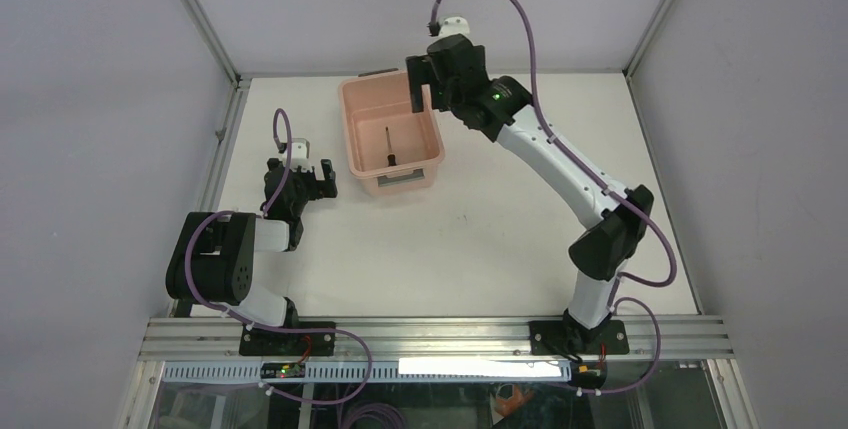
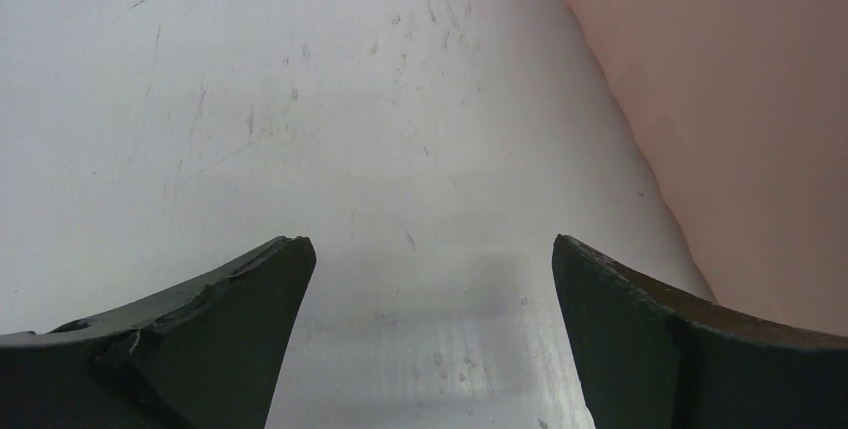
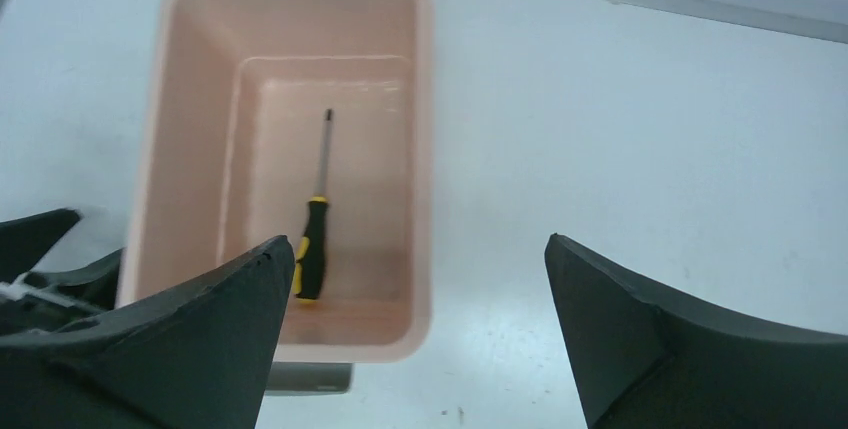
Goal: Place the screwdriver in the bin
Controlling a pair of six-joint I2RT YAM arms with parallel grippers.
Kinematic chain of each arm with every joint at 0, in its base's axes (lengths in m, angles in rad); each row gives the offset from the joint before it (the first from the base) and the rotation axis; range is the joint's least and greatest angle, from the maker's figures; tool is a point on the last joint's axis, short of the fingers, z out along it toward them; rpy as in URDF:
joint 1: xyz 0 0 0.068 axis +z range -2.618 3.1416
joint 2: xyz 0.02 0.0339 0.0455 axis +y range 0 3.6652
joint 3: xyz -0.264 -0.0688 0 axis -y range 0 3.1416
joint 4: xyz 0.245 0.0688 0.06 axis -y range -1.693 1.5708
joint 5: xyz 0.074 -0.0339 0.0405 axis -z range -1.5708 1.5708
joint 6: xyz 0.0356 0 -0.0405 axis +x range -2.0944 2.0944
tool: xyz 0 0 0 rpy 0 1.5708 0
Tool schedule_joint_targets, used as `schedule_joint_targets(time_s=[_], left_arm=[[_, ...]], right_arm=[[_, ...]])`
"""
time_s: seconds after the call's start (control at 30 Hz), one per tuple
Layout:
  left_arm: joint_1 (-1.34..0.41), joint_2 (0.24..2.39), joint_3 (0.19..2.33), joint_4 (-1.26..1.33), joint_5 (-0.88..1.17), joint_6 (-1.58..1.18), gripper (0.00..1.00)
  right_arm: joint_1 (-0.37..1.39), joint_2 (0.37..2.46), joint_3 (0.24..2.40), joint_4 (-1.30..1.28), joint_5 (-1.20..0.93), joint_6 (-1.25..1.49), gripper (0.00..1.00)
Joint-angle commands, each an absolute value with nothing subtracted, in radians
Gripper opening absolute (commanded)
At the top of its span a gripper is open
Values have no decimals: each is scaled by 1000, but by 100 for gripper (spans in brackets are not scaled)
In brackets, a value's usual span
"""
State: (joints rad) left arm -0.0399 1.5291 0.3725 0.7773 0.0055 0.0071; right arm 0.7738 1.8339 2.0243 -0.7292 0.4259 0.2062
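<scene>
Closest in the right wrist view are the two dark fingers of the right gripper (image 3: pixel 415 249). They are spread wide with nothing between them, only bare white table (image 3: pixel 650 149) and the bin's near end with the screwdriver's handle showing through the gap. Below the gripper, off towards its left finger, stands the salmon-pink rectangular plastic bin (image 3: pixel 425 149) with grey handles at its short ends. On the bin's floor lies the small screwdriver (image 3: pixel 314 239) with a yellow-and-black handle and thin dark shaft. Its long axis runs along the bin's length, with the handle at the end nearer the fingers and the tip pointing away from them. It lies flat, and I judge it clear of the gripper, so the placing looks done and what remains is probably a retreat up and away from the rim. The right arm is much the nearer to it. The left gripper (image 2: pixel 430 249), also wide and empty, sits low over the table with the bin's outer wall just beyond its right finger. Its camera sees only that pink wall and scuffed tabletop, never the inside. Only the right wrist view shows the handle's colours. The overhead view reduces the screwdriver (image 1: pixel 389 146) to a thin dark line but shows the right gripper (image 1: pixel 420 84) high over the bin (image 1: pixel 350 139) and the left gripper (image 1: pixel 313 177) beside it.
</scene>
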Motion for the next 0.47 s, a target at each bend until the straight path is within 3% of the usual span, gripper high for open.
schedule_joint_targets(time_s=[0.0, 0.43], left_arm=[[-46, 1508, 383, 804, 15, -9, 99], [-46, 1508, 383, 804, 15, -9, 99]], right_arm=[[713, 1711, 1924, -737, 531, 187, 99], [585, 1442, 1668, -699, 498, 169, 99]])
